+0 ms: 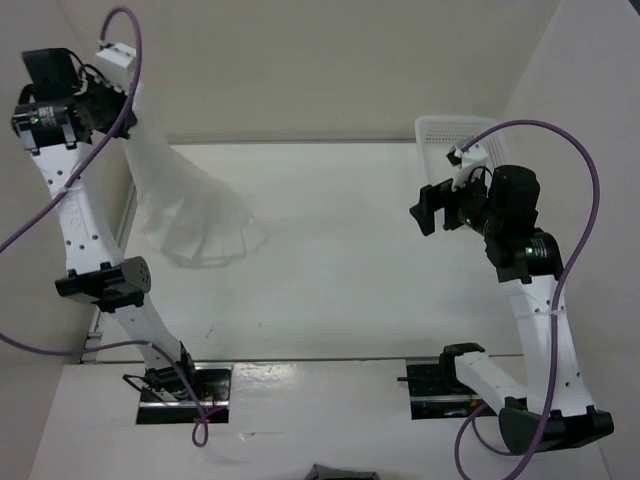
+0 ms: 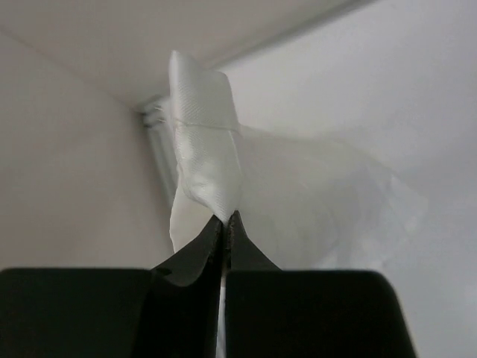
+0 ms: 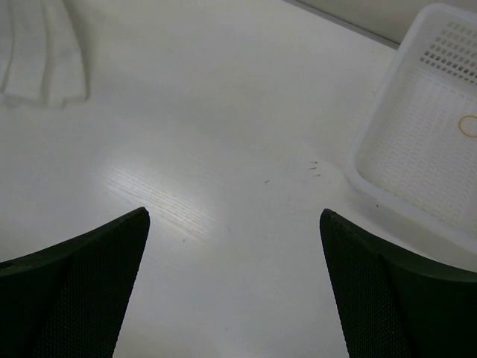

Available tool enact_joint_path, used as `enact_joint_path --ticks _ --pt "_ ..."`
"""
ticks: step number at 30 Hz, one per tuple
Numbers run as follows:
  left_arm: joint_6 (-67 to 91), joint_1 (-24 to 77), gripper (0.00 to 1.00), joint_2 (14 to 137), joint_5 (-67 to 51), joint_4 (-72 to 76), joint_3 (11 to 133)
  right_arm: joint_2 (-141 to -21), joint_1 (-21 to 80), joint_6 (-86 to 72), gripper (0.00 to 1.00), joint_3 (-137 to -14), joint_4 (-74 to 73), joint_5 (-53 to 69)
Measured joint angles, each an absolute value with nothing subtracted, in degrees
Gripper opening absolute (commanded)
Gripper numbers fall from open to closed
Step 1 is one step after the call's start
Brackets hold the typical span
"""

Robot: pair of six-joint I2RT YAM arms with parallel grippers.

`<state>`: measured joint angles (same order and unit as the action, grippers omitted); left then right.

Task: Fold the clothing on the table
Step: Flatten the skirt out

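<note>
the table point(image 1: 340, 260) is a wide white matte surface with a thin grey rim, and every place here is given relative to it. the clothing point(image 1: 190, 215) is at the far left part of the table, a thin white garment with straight pleat lines. its narrow upper end is lifted above the far left corner of the table, and its wide fan-shaped hem spreads downward over the left side. whether the hem touches the table surface, i cannot tell. a white lattice basket point(image 1: 450, 121) stands at the far right corner of the table, well apart from the clothing. the left gripper point(image 2: 226, 220) is raised above the far left corner, and its two dark fingers are pressed together on a fold of the clothing, which rises from between the tips as a matte white band. the right gripper point(image 3: 235, 214) hangs above the right part of the table, beside the basket, with its fingers spread wide and nothing between them; below it only the bare table surface shows
</note>
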<state>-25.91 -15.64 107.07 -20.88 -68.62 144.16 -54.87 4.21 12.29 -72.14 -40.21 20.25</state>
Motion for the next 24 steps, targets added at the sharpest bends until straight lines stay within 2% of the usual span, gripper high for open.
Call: enact_joint_path --ticks 2,5,14,20,24 --pt "-24.69 -16.71 0.00 105.67 -17.74 -69.34 149.99 -53.89 4.21 12.29 0.99 -71.64 -40.16 20.56" --pt "-23.31 -14.68 0.00 103.07 -13.19 -70.78 151.63 -52.12 4.19 12.29 0.99 -70.46 -40.21 20.91" --pt "-17.47 3.88 0.00 104.95 -11.79 -74.50 145.47 -46.98 4.12 12.29 0.99 -69.19 -40.32 21.23" --pt "-15.33 22.31 0.00 105.36 -12.25 -73.34 137.12 -44.82 4.12 12.29 0.99 -67.75 -40.95 20.75" --pt "-13.02 26.92 0.01 103.18 -15.84 -66.94 124.22 -44.27 4.12 12.29 0.99 -67.02 -41.41 20.23"
